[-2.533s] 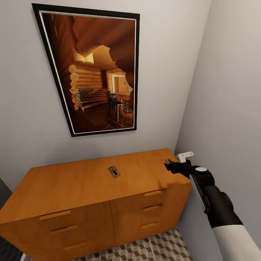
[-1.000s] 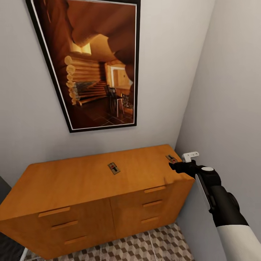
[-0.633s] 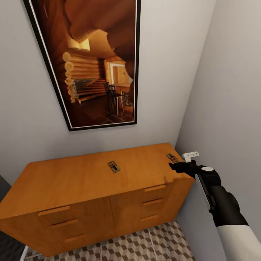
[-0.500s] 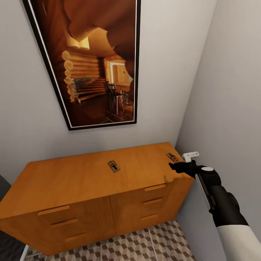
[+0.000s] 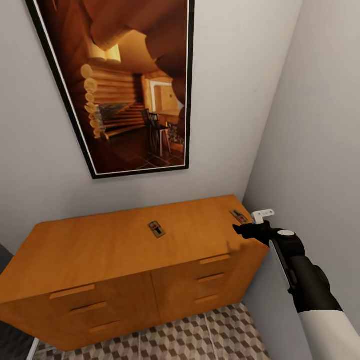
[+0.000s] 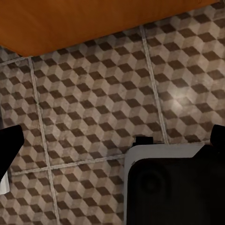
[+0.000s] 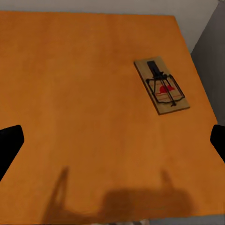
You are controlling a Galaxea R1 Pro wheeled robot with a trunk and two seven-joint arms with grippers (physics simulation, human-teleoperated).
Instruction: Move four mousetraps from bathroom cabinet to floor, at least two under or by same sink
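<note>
Far left of the room there's just a dark strip beside the cabinet (image 5: 125, 255), can't tell what it is. The cabinet's an orange wood dresser w/ a flat top and drawer fronts w/ bar handles, pushed against the grey back wall. Above it hangs a big black-framed picture (image 5: 127, 85) of a log-cabin interior, tilted from this angle.

Roughly mid-top of the cabinet lies one mousetrap (image 5: 157, 229), flat, well away from the edges. Further right, near the back right corner of the top, is a second mousetrap (image 5: 238, 216), also flat, wire and red mark facing up; in the right wrist cam it's clearer (image 7: 161, 91), board lying at a slant close to the cabinet's right edge.

Right gripper (image 5: 239, 231) hovers at the cabinet's right front corner, just beside that second trap but not touching it afaict. In the wrist cam its black fingertips (image 7: 9, 143) sit at opposite edges of the frame, so jaws are spread wide, nothing between them but bare wood. Small white bracket thing (image 5: 263, 215) sticks up right behind the gripper, near the side wall.

Bathroom floor (image 5: 190, 337) w/ the cube-pattern tiles shows below the cabinet. Left gripper (image 6: 112, 140) points down at those tiles, fingers wide apart too, holding nothing; part of the robot's own white-and-black body shows under it.
</note>
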